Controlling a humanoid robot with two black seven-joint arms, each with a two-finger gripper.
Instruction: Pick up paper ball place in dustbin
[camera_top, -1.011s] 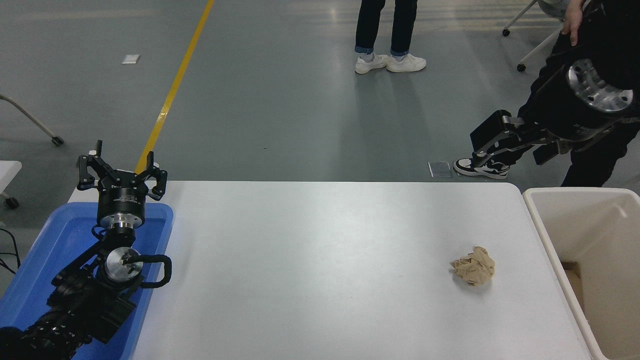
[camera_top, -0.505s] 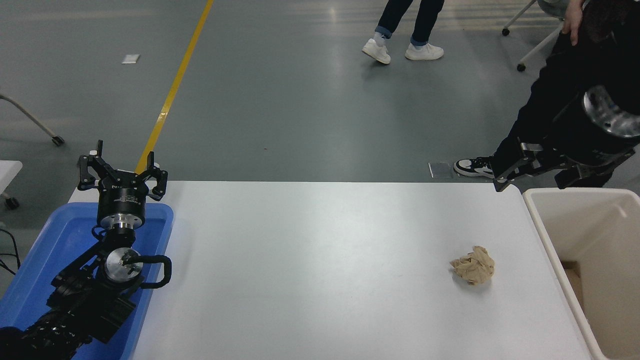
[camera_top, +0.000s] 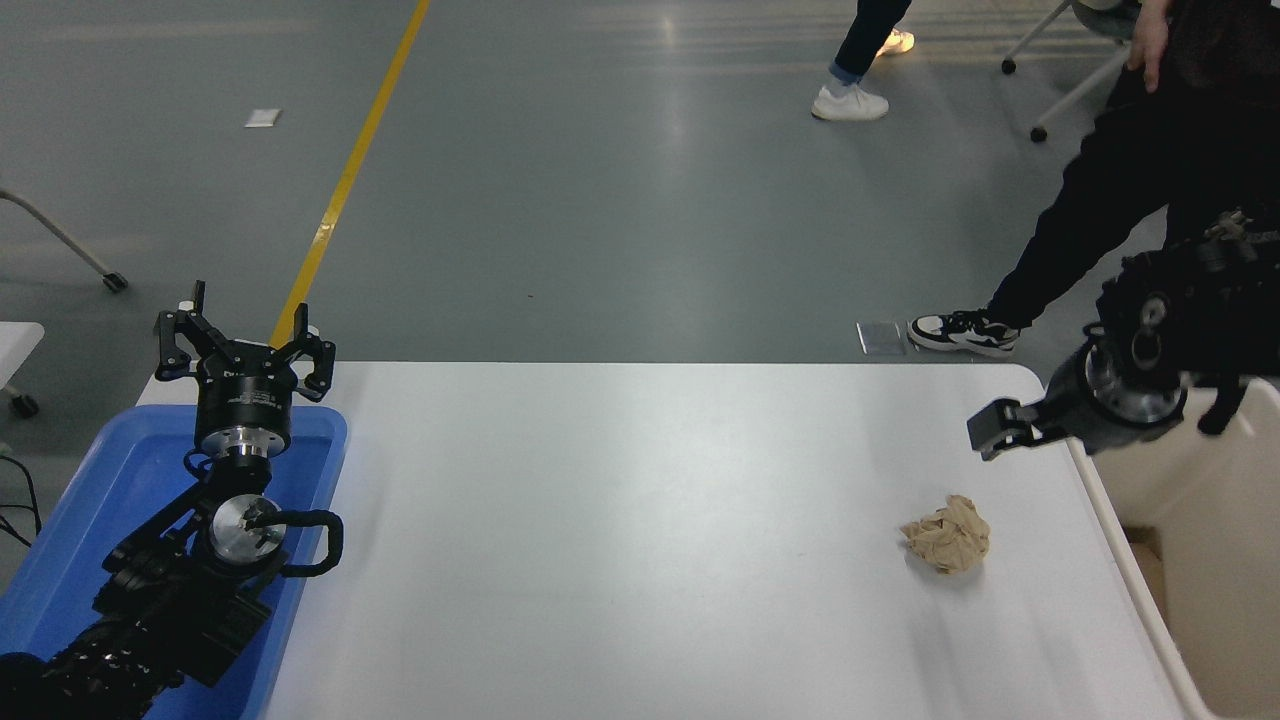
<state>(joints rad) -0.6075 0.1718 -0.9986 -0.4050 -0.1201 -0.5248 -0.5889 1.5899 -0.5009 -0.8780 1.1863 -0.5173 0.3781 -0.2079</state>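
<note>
The tan-brown crumpled paper ball (camera_top: 948, 535) lies on the white table (camera_top: 620, 540) near its right edge. The cream-beige dustbin (camera_top: 1230, 600) stands just right of the table, its rim beside the ball. My right gripper (camera_top: 1000, 432) hangs well above the table's far right corner, a little beyond the ball and apart from it, with the arm reaching in over the dustbin's far end. I cannot see how it is set. My left gripper (camera_top: 243, 340) is open and empty, parked over the blue tray at the lower left.
A shallow blue tray (camera_top: 90, 500) sits at the table's left edge under the left arm. A person in black trousers (camera_top: 1100, 200) stands close behind the table's right corner. Another person's shoe (camera_top: 850, 102) is farther back. Chair legs stand at the top right.
My right arm has swung down from high above the far right corner to a hand's length above the table near the ball. The distant person walked away to the right. The ball has not moved.
</note>
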